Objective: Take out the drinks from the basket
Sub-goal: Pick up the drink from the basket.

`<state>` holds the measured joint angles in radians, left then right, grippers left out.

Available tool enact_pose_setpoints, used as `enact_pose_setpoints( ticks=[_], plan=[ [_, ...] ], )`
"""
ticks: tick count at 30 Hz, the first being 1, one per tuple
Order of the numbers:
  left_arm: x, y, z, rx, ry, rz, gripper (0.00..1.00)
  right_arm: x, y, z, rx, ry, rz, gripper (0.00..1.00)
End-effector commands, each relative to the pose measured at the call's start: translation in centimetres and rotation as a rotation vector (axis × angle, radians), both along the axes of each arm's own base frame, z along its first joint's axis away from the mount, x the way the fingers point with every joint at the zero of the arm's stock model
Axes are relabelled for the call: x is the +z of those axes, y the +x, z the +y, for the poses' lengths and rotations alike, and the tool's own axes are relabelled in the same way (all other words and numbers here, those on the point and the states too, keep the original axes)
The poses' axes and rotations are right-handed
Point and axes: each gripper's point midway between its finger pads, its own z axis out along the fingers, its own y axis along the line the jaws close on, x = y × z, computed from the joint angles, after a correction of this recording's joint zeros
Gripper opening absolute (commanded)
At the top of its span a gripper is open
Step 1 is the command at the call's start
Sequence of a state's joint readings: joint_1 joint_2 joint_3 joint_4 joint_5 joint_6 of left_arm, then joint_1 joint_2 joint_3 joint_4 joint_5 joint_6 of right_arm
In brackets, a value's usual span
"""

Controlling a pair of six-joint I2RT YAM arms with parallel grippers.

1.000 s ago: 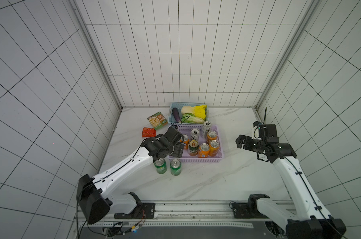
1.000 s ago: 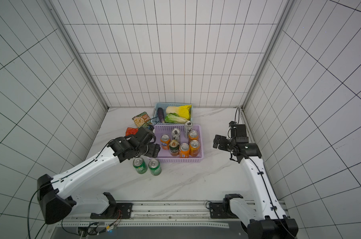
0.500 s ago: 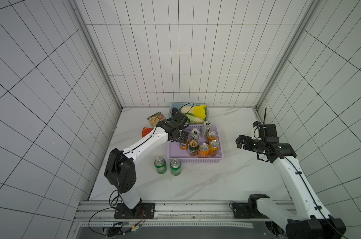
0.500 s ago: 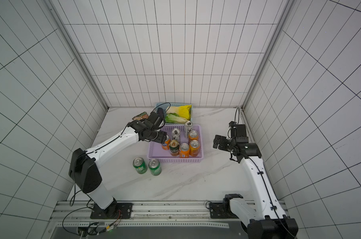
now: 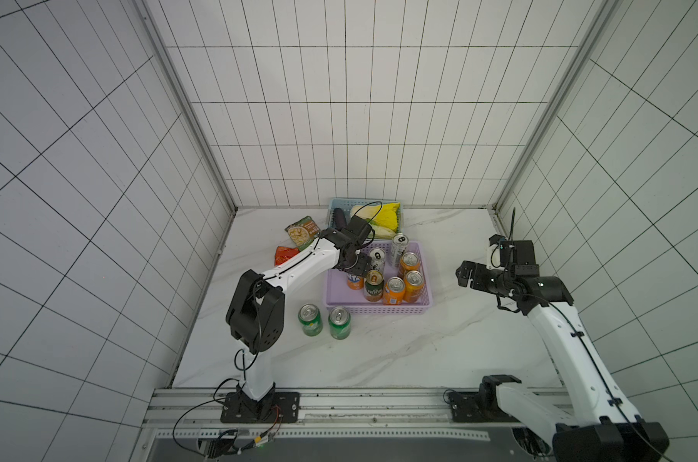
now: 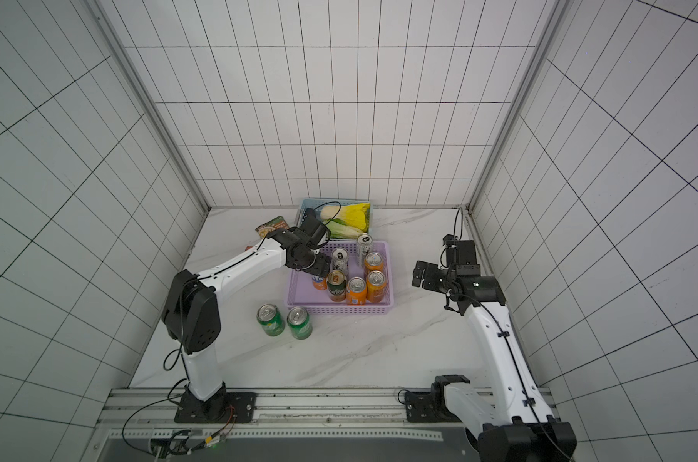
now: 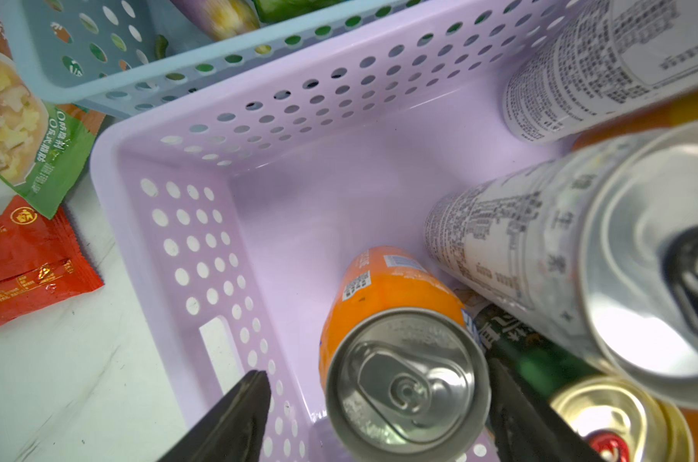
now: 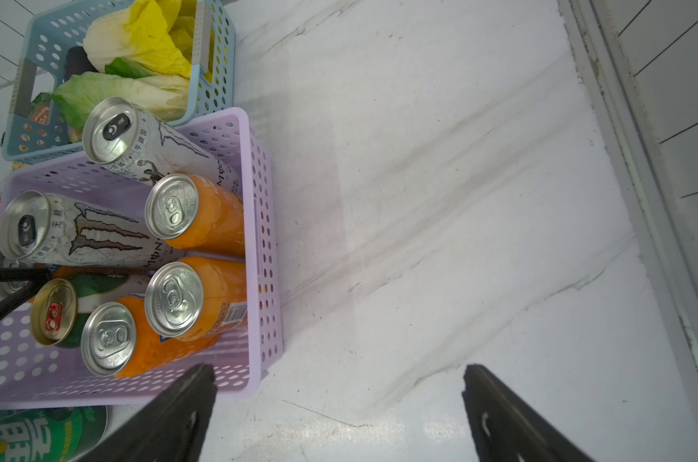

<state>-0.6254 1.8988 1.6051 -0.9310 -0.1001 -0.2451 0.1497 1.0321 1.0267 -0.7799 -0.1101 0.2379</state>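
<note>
Nine drink cans show in both top views: seven stand upright inside the lilac basket point(image 5: 379, 310) at the centre of the frame, and two green cans point(image 5: 310, 319) stand side by side on the marble table point(image 5: 399, 360) just in front of the basket's lower left corner. The seven inside count as four orange cans point(image 5: 413, 283), two slim silver-white cans point(image 5: 399, 245) toward the basket's far side, and one dark green can point(image 5: 373, 285) with a gold top and red tab in the front row. Just behind the lilac basket sits one light blue basket point(image 5: 332, 206) of leafy vegetables, and two snack packets point(image 5: 304, 236), one green and one red, lie flat on the table to the upper left of the lilac basket. The left arm reaches from its base at the lower left, elbow raised, forearm stretched up and right across the table, wrist bent down over the basket's left end. The left gripper point(image 7: 375, 374) is released, its jaws spread and straddling the top of the leftmost orange can point(image 7: 383, 320); one finger stands clear of the can, the other sits just beside it. The right arm rises from the lower right, its long link slanting up and left, wrist turned toward the basket; the right gripper point(image 8: 337, 370) hangs released, jaws spread wide, above bare table well right of the basket
</note>
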Motion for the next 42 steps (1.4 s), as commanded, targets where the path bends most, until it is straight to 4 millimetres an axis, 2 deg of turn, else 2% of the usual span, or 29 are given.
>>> enact_pose_setpoints(
  ticks=[1, 8, 14, 21, 29, 42],
  plan=[
    [-0.3, 1.0, -0.4, -0.001, 0.010, -0.015, 0.80, 0.3, -0.1, -0.6, -0.012, -0.021, 0.001, 1.00],
    [-2.0, 0.9, -0.9, -0.016, 0.012, 0.024, 0.81, 0.1, -0.2, -0.7, -0.016, -0.025, 0.003, 1.00],
    [-2.7, 1.2, -1.2, -0.020, 0.017, 0.030, 0.80, 0.0, -0.2, -0.6, -0.016, -0.021, 0.008, 1.00],
    [-3.0, 1.3, -1.5, -0.023, 0.012, 0.038, 0.69, -0.1, -0.2, -0.6, -0.017, -0.019, 0.009, 1.00],
    [-1.2, 1.1, -0.4, -0.008, 0.031, 0.000, 0.66, 0.0, -0.1, -0.6, -0.019, -0.020, 0.003, 1.00],
    [4.5, -0.9, 1.5, 0.015, 0.011, -0.109, 0.64, 0.5, 0.0, -0.4, -0.013, -0.009, -0.006, 1.00]
  ],
)
